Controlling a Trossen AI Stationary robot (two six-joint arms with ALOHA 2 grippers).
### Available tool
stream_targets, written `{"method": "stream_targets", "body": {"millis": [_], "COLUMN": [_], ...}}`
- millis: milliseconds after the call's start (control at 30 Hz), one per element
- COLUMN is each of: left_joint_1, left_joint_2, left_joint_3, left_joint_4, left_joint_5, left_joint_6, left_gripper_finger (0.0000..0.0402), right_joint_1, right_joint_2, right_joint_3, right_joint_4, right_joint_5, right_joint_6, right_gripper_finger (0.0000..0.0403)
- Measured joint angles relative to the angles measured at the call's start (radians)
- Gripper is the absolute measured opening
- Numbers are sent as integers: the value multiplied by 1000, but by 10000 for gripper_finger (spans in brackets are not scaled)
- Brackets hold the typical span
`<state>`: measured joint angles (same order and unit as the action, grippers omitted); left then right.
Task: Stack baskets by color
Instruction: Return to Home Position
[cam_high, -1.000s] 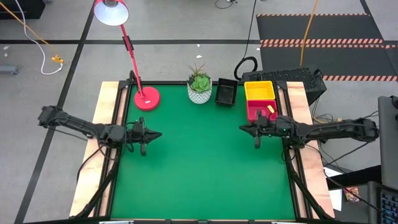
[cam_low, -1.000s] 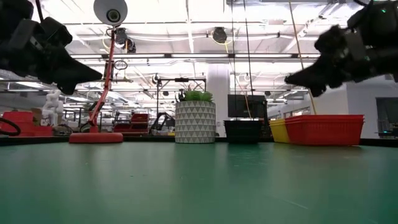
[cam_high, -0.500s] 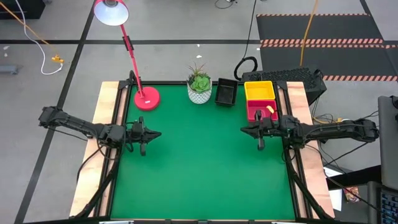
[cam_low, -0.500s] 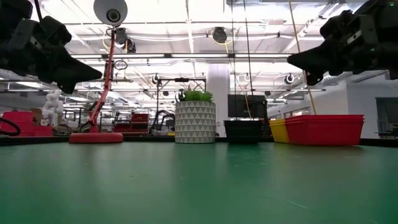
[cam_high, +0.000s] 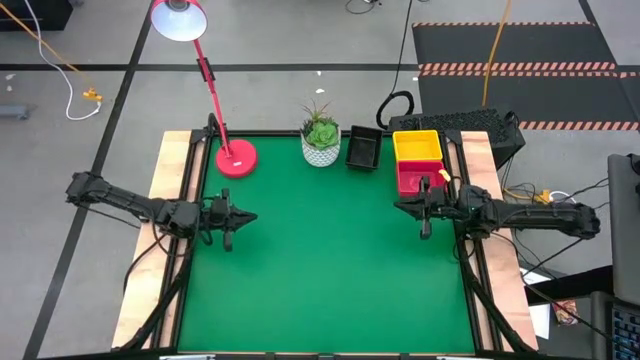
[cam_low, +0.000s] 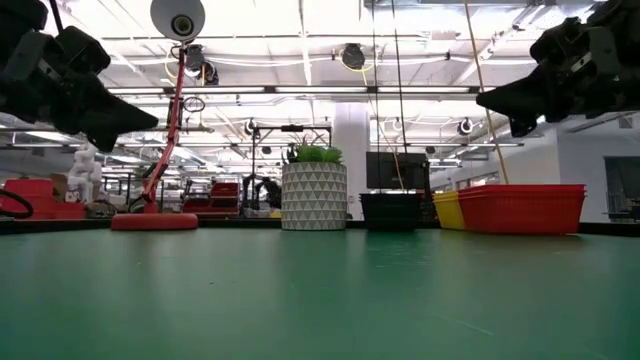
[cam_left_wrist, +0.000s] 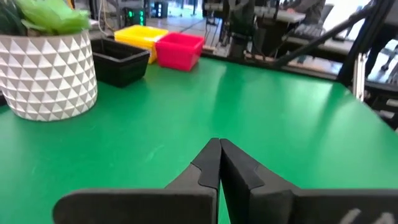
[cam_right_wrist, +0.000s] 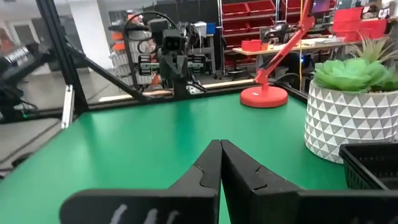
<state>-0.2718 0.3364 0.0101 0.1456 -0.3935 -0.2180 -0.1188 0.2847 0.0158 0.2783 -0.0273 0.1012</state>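
Note:
At the table's far right stand a black basket (cam_high: 363, 148), a yellow basket (cam_high: 417, 146) and, nearer, a red basket (cam_high: 415, 178), all resting on the green mat; they show again in the low view: black basket (cam_low: 391, 210), yellow basket (cam_low: 448, 209), red basket (cam_low: 522, 208). My left gripper (cam_high: 255, 215) hovers shut at the table's left edge, holding nothing. My right gripper (cam_high: 398, 208) hovers shut at the right edge, just near of the red basket, holding nothing. Each wrist view shows its fingertips pressed together: left gripper (cam_left_wrist: 219, 144), right gripper (cam_right_wrist: 220, 145).
A white patterned plant pot (cam_high: 320, 150) stands at the far middle beside the black basket. A red lamp base (cam_high: 236, 159) sits at the far left, its arm rising above. The green mat (cam_high: 320, 260) spreads bare between the arms.
My right gripper has drawn back toward the table's right edge, staying shut and above the mat. The baskets have kept their places.

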Motion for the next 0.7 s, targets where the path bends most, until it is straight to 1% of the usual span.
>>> {"method": "stream_targets", "body": {"millis": [200,367,433,533,600,700], "left_joint_1": [0,0,0,0,0,0], "left_joint_2": [-87,-151,-167,-190,-193,-193], "left_joint_3": [0,2,2,2,2,2], "left_joint_4": [-40,-82,-82,-84,-84,-85], "left_joint_5": [0,0,2,5,5,3], "left_joint_6": [18,40,49,75,91,74], "left_gripper_finger": [4,13,10,3,6,19], "right_joint_1": [1,1,1,1,1,1], "right_joint_2": [-171,-271,-284,-282,-282,-283], "right_joint_3": [-1,-1,-1,-1,-1,-1], "right_joint_4": [-174,-202,-202,-219,-229,-226], "right_joint_5": [-1,0,15,71,106,91], "right_joint_6": [34,22,0,-21,-16,44], "right_gripper_finger": [0,0,0,0,0,0]}}
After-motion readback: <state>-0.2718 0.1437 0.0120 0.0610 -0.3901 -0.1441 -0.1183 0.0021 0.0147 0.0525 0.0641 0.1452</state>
